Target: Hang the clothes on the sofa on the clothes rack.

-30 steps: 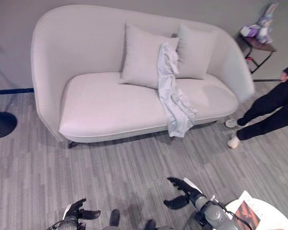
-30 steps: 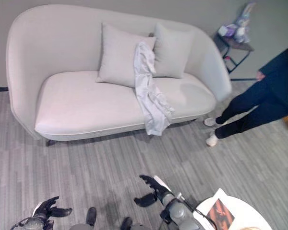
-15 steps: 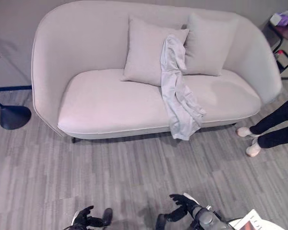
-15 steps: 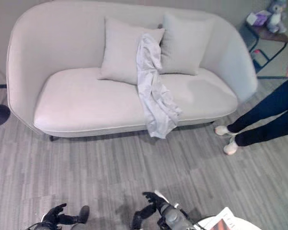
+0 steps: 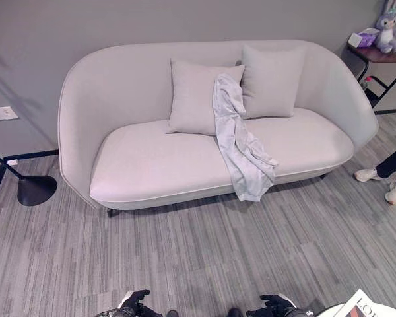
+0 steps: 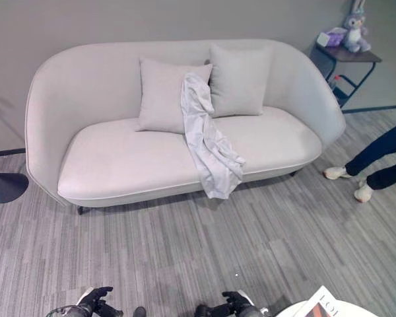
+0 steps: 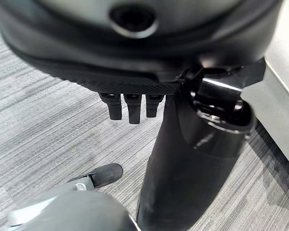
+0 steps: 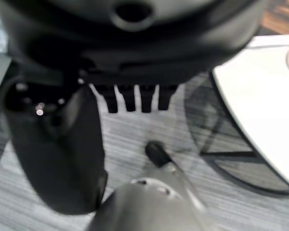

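- Left eye view: a pale garment (image 5: 240, 141) is draped from the sofa (image 5: 152, 158) cushions over its front edge.
- Nothing is being held by the left hand (image 5: 133, 304) or right hand (image 5: 276, 305), fingers loosely relaxed.

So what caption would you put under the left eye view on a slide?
Pale garment draped over a grey sofa between two cushions, both robot hands low and empty.

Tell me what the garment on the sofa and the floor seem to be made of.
Garment: thin woven cloth, pale grey, matte; it creases and drapes limply over the sofa seat edge. Floor: likely vinyl or laminate planks, grey, streaked wood-grain strips with a flat low sheen.
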You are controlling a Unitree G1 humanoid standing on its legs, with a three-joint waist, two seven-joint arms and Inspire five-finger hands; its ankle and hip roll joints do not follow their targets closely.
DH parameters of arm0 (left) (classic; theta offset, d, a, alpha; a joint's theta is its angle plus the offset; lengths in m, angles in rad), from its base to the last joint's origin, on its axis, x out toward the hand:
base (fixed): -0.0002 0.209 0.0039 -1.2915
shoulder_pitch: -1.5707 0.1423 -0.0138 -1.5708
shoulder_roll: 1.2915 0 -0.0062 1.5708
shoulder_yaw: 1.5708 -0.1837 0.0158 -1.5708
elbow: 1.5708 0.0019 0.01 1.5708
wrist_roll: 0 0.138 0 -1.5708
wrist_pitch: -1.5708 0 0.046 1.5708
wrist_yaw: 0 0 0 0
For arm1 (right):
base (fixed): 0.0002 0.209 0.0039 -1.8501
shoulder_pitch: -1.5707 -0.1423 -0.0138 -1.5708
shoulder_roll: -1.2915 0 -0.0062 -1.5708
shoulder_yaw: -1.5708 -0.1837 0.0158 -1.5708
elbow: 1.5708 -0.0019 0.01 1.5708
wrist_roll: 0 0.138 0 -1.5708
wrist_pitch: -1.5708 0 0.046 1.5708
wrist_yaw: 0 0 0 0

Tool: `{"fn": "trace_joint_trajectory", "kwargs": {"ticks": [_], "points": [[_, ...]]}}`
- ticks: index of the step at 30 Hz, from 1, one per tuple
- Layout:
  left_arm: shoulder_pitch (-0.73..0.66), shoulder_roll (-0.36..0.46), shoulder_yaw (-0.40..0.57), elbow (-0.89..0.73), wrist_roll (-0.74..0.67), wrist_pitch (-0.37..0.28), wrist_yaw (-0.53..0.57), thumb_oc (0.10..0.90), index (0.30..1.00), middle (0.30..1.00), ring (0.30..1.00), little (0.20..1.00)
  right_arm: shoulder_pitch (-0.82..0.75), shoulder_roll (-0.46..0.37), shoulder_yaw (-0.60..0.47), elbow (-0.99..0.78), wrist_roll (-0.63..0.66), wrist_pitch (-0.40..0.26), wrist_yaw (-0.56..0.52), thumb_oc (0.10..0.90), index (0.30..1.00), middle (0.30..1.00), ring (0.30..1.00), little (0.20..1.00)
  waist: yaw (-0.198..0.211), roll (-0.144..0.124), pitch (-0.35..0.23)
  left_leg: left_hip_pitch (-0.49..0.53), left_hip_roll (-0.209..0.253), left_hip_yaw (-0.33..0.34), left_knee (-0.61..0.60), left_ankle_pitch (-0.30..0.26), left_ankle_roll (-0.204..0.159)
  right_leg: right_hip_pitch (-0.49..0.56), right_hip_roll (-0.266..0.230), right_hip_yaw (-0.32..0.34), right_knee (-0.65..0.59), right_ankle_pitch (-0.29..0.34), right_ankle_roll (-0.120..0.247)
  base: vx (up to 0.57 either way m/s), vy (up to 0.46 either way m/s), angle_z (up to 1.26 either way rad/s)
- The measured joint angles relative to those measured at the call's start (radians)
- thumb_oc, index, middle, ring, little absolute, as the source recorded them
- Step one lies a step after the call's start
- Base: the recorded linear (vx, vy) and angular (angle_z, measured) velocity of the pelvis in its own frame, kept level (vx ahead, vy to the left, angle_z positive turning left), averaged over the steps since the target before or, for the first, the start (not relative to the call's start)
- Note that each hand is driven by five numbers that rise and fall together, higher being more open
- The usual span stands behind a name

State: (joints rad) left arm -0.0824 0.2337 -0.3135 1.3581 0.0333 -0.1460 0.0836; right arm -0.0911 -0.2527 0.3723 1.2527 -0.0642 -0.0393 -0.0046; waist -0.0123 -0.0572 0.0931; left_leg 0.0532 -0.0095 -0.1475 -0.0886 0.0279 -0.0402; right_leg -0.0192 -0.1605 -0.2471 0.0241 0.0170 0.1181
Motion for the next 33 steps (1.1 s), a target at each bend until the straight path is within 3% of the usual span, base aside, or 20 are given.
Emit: {"fn": "trace_joint_trajectory", "kwargs": {"ticks": [6, 9, 10, 12, 13, 14, 15, 17, 18, 20, 21, 22, 23, 24, 26, 29, 32, 33], "points": [[0.005, -0.002, 0.016, 0.012, -0.003, 0.001, 0.001, 0.8, 0.9, 0.9, 0.9, 0.9, 0.003, 0.002, -0.03, -0.002, 0.002, 0.0, -0.004, 0.8, 0.9, 0.9, 0.9, 0.9, 0.0, 0.007, -0.004, 0.019, -0.005, 0.031, 0.001, -0.008, 0.019, -0.028, -0.009, 0.0, 0.062, -0.011, 0.0, 0.0, 0.069, -0.17], [0.005, -0.01, 0.056, 0.019, -0.011, 0.002, -0.004, 0.8, 0.9, 0.9, 0.9, 0.9, -0.012, -0.002, -0.096, -0.006, 0.048, -0.008, -0.012, 0.8, 0.9, 0.9, 0.9, 0.9, 0.003, 0.019, 0.008, 0.03, -0.003, 0.065, 0.012, -0.023, 0.047, -0.113, -0.038, -0.052, 0.226, -0.014, 0.004, 0.01, -0.025, -0.5], [0.006, -0.006, 0.068, 0.043, -0.032, 0.002, -0.006, 0.8, 0.9, 0.9, 0.9, 0.9, -0.034, -0.009, -0.166, -0.008, 0.107, -0.008, -0.025, 0.8, 0.9, 0.9, 0.9, 0.9, -0.005, 0.024, 0.021, 0.054, -0.008, 0.101, 0.011, -0.029, 0.064, -0.203, -0.109, -0.121, 0.407, -0.037, 0.057, 0.0, -0.139, -0.58], [0.016, -0.004, 0.096, 0.047, -0.035, 0.015, 0.009, 0.8, 0.9, 0.9, 0.9, 0.9, -0.031, 0.014, -0.163, -0.072, 0.16, 0.039, -0.084, 0.8, 0.9, 0.9, 0.9, 0.9, -0.004, 0.02, 0.028, 0.039, -0.018, 0.115, 0.042, -0.04, 0.069, -0.229, -0.161, -0.114, 0.46, -0.076, 0.098, 0.01, -0.153, -0.29], [0.025, 0.006, 0.113, 0.036, -0.036, 0.023, 0.014, 0.8, 0.9, 0.9, 0.9, 0.9, 0.004, 0.01, -0.186, -0.189, 0.181, 0.041, -0.1, 0.8, 0.9, 0.9, 0.9, 0.9, 0.005, 0.021, 0.029, 0.028, -0.022, 0.134, 0.042, -0.05, 0.084, -0.24, -0.184, -0.121, 0.441, -0.087, 0.062, 0.05, -0.217, -0.24], [0.027, 0.012, 0.106, 0.038, -0.046, 0.021, 0.016, 0.8, 0.9, 0.9, 0.9, 0.9, -0.017, 0.01, -0.169, -0.266, 0.201, 0.058, -0.099, 0.8, 0.9, 0.9, 0.9, 0.9, 0.019, 0.025, 0.034, 0.029, -0.019, 0.141, 0.041, -0.038, 0.064, -0.243, -0.212, -0.095, 0.397, -0.085, 0.064, 0.21, -0.493, -0.37], [0.024, 0.011, 0.054, 0.045, -0.051, 0.044, 0.01, 0.8, 0.9, 0.9, 0.9, 0.9, -0.047, -0.067, -0.086, -0.564, 0.199, 0.11, -0.112, 0.8, 0.9, 0.9, 0.9, 0.9, 0.029, 0.047, 0.044, 0.007, -0.017, 0.156, 0.037, -0.027, 0.049, -0.232, -0.275, 0.0, 0.277, -0.063, 0.095, 0.2, -0.422, -0.34], [0.041, 0.012, 0.067, 0.049, -0.056, 0.044, 0.01, 0.8, 0.9, 0.9, 0.9, 0.9, -0.153, -0.097, -0.09, -0.663, 0.112, 0.032, -0.113, 0.8, 0.9, 0.9, 0.9, 0.9, 0.026, 0.067, 0.06, -0.007, -0.013, 0.161, 0.043, -0.032, 0.023, -0.201, -0.364, 0.068, 0.174, -0.023, 0.122, 0.16, -0.375, -0.21], [0.051, 0.013, 0.06, 0.044, -0.063, 0.04, 0.014, 0.8, 0.9, 0.9, 0.9, 0.9, -0.218, -0.096, -0.094, -0.638, 0.084, 0.017, -0.132, 0.8, 0.9, 0.9, 0.9, 0.9, 0.045, 0.068, 0.058, -0.009, -0.001, 0.165, 0.046, -0.038, 0.015, -0.185, -0.375, 0.07, 0.115, 0.015, 0.112, 0.27, -0.629, -0.18], [0.042, 0.062, 0.06, 0.04, -0.07, 0.039, 0.017, 0.8, 0.9, 0.9, 0.9, 0.9, -0.366, -0.094, -0.085, -0.536, 0.047, 0.013, -0.171, 0.8, 0.9, 0.9, 0.9, 0.9, 0.067, 0.049, 0.064, -0.007, 0.054, 0.164, 0.044, -0.04, -0.04, -0.148, -0.326, 0.057, 0.037, 0.074, 0.123, 0.29, -0.603, -0.12], [0.033, 0.09, 0.06, 0.046, -0.068, 0.031, 0.019, 0.8, 0.9, 0.9, 0.9, 0.9, -0.423, -0.091, -0.063, -0.483, 0.031, 0.017, -0.185, 0.8, 0.9, 0.9, 0.9, 0.9, 0.075, 0.03, 0.07, -0.004, 0.087, 0.167, 0.041, -0.042, -0.071, -0.147, -0.283, 0.025, 0.054, 0.068, 0.132, 0.18, -0.356, -0.01], [0.037, 0.118, 0.058, 0.024, -0.065, 0.034, 0.031, 0.8, 0.9, 0.9, 0.9, 0.9, -0.431, -0.113, -0.037, -0.493, 0.005, 0.022, -0.205, 0.8, 0.9, 0.9, 0.9, 0.9, 0.09, 0.024, 0.069, 0.003, 0.153, 0.164, 0.022, -0.039, -0.102, -0.143, -0.192, -0.014, 0.068, 0.086, 0.106, 0.26, -0.577, -0.08], [0.055, 0.08, 0.074, -0.006, -0.061, 0.019, 0.043, 0.8, 0.9, 0.9, 0.9, 0.9, -0.424, -0.157, -0.032, -0.524, -0.025, 0.016, -0.22, 0.8, 0.9, 0.9, 0.9, 0.9, 0.079, 0.051, 0.07, 0.012, 0.213, 0.163, 0.021, -0.004, -0.074, -0.13, -0.121, -0.047, 0.084, 0.067, 0.065, 0.31, -0.72, -0.14], [0.061, 0.057, 0.082, -0.004, -0.061, 0.017, 0.044, 0.8, 0.9, 0.9, 0.9, 0.9, -0.41, -0.178, -0.017, -0.541, -0.046, 0.023, -0.219, 0.8, 0.9, 0.9, 0.9, 0.9, 0.071, 0.061, 0.066, 0.015, 0.246, 0.149, 0.033, 0.006, -0.086, -0.13, -0.09, -0.067, 0.102, 0.053, 0.051, 0.21, -0.548, -0.28], [0.066, 0.05, 0.071, -0.003, -0.045, 0.015, 0.08, 0.8, 0.9, 0.9, 0.9, 0.9, -0.393, -0.218, 0.028, -0.595, -0.089, 0.025, -0.222, 0.8, 0.9, 0.9, 0.9, 0.9, 0.042, 0.054, 0.065, 0.002, 0.307, 0.135, 0.086, 0.018, -0.084, -0.106, -0.028, -0.127, 0.076, 0.043, 0.01, 0.12, -0.272, -0.27], [0.057, 0.058, 0.081, -0.018, -0.032, 0.018, 0.111, 0.8, 0.9, 0.9, 0.9, 0.9, -0.385, -0.234, 0.027, -0.619, -0.113, 0.023, -0.244, 0.8, 0.9, 0.9, 0.9, 0.9, 0.019, 0.055, 0.062, -0.029, 0.345, 0.122, 0.162, 0.05, -0.115, -0.082, 0.025, -0.136, 0.036, 0.032, -0.013, 0.16, -0.298, -0.18], [0.052, 0.055, 0.132, -0.098, -0.034, -0.002, 0.124, 0.8, 0.9, 0.9, 0.9, 0.9, -0.336, -0.268, 0.049, -0.723, -0.163, 0.02, -0.246, 0.8, 0.9, 0.9, 0.9, 0.9, 0.025, 0.055, 0.061, -0.128, 0.364, 0.171, 0.32, 0.106, -0.182, -0.027, 0.047, -0.172, -0.047, 0.049, -0.056, 0.19, -0.157, 0.08], [0.056, 0.05, 0.127, -0.128, -0.034, -0.007, 0.124, 0.8, 0.9, 0.9, 0.9, 0.9, -0.331, -0.268, 0.065, -0.719, -0.172, 0.023, -0.245, 0.8, 0.9, 0.9, 0.9, 0.9, 0.036, 0.045, 0.062, -0.138, 0.334, 0.197, 0.349, 0.049, -0.163, 0.008, 0.028, -0.175, -0.077, 0.044, -0.065, 0.13, -0.091, 0.29]]}}
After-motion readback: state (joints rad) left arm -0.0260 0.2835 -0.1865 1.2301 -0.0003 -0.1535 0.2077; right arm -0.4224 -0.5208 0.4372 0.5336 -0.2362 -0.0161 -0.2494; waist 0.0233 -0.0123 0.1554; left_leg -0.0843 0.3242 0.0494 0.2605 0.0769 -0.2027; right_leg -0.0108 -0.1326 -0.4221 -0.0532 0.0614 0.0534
